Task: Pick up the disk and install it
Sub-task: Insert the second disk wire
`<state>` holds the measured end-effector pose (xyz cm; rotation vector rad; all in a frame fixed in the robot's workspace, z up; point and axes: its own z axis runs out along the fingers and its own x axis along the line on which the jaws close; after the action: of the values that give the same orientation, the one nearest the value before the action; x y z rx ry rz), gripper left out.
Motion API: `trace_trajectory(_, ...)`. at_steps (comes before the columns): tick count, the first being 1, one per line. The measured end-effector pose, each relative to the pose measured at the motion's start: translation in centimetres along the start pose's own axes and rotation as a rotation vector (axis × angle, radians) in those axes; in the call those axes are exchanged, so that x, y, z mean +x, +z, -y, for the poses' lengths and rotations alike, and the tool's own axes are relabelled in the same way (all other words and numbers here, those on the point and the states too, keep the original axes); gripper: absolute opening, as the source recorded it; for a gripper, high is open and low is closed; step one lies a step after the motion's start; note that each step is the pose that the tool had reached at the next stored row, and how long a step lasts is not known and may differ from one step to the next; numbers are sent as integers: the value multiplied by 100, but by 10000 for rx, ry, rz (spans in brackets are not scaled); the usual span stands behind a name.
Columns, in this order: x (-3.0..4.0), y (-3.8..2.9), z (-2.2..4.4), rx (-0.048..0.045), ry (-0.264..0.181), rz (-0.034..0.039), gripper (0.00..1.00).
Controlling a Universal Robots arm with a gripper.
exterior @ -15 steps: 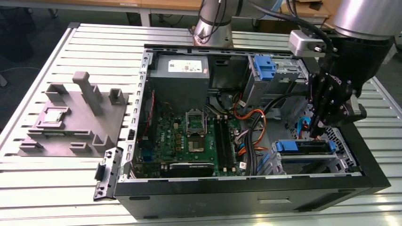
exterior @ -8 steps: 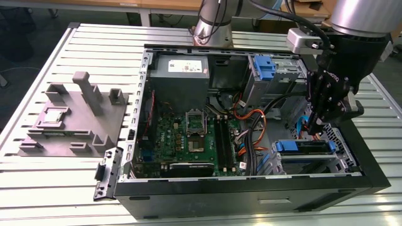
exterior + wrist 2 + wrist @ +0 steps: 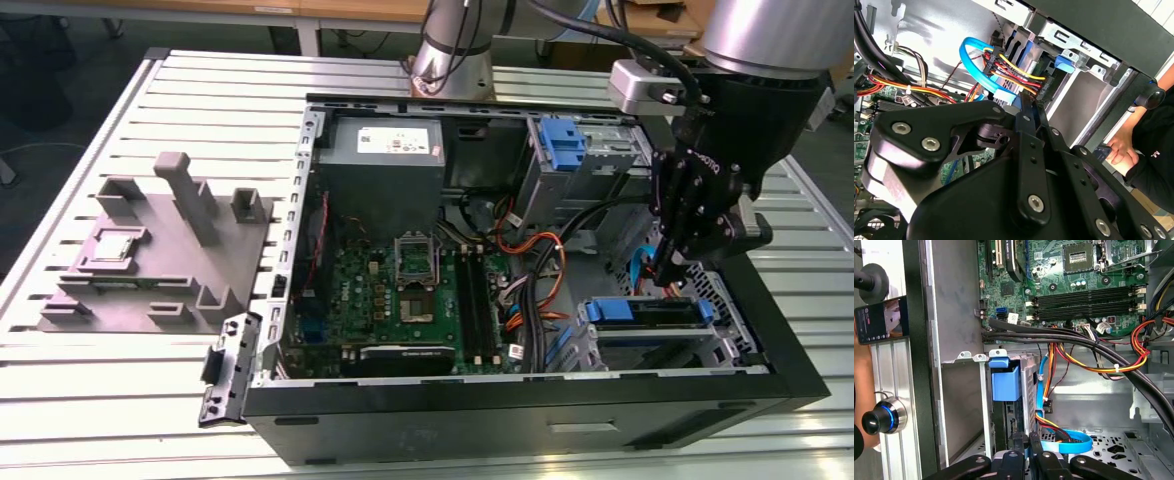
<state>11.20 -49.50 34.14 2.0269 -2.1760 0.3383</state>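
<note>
The disk (image 3: pixel 643 313) sits in the lower drive cage at the near right corner of the open computer case (image 3: pixel 534 405), its blue carrier frame facing up. In the first wrist view the blue carrier tab of the disk (image 3: pixel 1004 382) shows in the cage slot, with the drive's dark edge below it. My gripper (image 3: pixel 663 283) hangs inside the case just above and beside that cage, next to the blue data cable (image 3: pixel 1069 436). Its fingers (image 3: pixel 1025 107) are nearly closed with something thin between them, and in the first wrist view the gripper (image 3: pixel 1028 442) is beside the cage.
A second blue carrier (image 3: pixel 567 150) stands in the upper bay at the back. Orange, red and black cables (image 3: pixel 534 270) cross the motherboard (image 3: pixel 400 300). A grey fixture (image 3: pixel 160 250) lies at the exterior view's left. A person's hand (image 3: pixel 1119 147) holds a device outside the case.
</note>
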Motion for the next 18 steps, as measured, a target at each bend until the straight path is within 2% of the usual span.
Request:
trace_trajectory(5,0,0,0,-1,0,8,16)
trace_trajectory(7,0,0,0,-4,2,44,16)
trace_trajectory(11,0,0,0,-4,3,55,16)
trace_trajectory(13,0,0,-1,-10,6,129,16)
trace_trajectory(18,0,0,-1,-10,6,130,16)
